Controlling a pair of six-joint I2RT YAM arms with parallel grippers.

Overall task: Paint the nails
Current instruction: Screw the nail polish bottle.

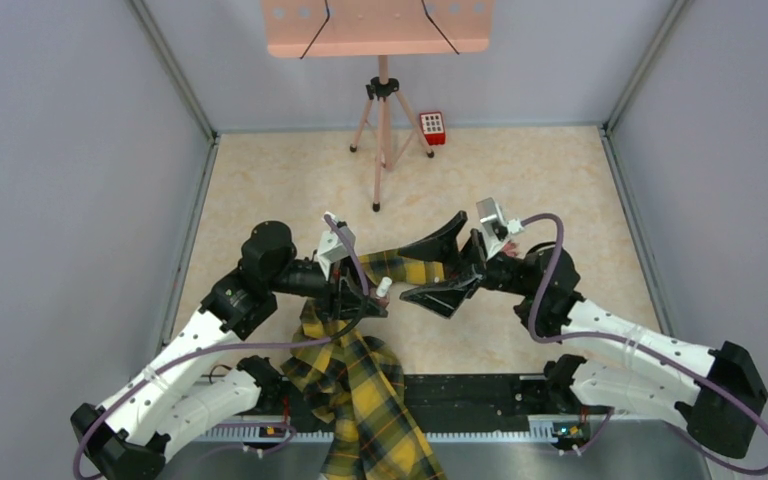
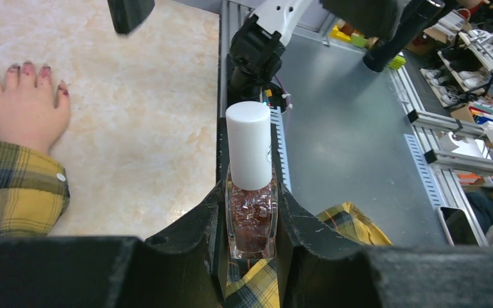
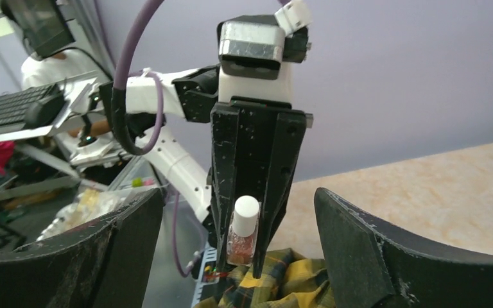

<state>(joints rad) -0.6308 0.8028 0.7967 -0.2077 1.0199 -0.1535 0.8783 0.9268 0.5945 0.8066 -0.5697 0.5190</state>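
Plaid sleeve [image 1: 360,390] draping over near edge of table [image 1: 260,190]. Left gripper [image 2: 250,212] clamping polish bottle [image 2: 251,218], white cap [image 2: 248,144] sitting on. Right gripper [image 3: 241,212] gaping wide, facing bottle, holding nothing. Mannequin hand [image 2: 29,109] lying flat on table, nails [image 2: 29,66] showing dark red smears. Tripod [image 1: 383,130], red box [image 1: 432,127] standing by far wall.

You have two hands to count: the left hand [image 1: 368,300] and the right hand [image 1: 407,272]. One nail polish bottle [image 2: 251,218], with one white cap [image 2: 248,141]. One mannequin hand [image 2: 29,109] — five fingers [image 2: 13,80], five dark red nails [image 2: 27,65]. You'll also count one plaid sleeve [image 2: 13,186], one tripod [image 1: 383,95], one red keypad box [image 1: 432,127] and one pink board [image 1: 375,25].
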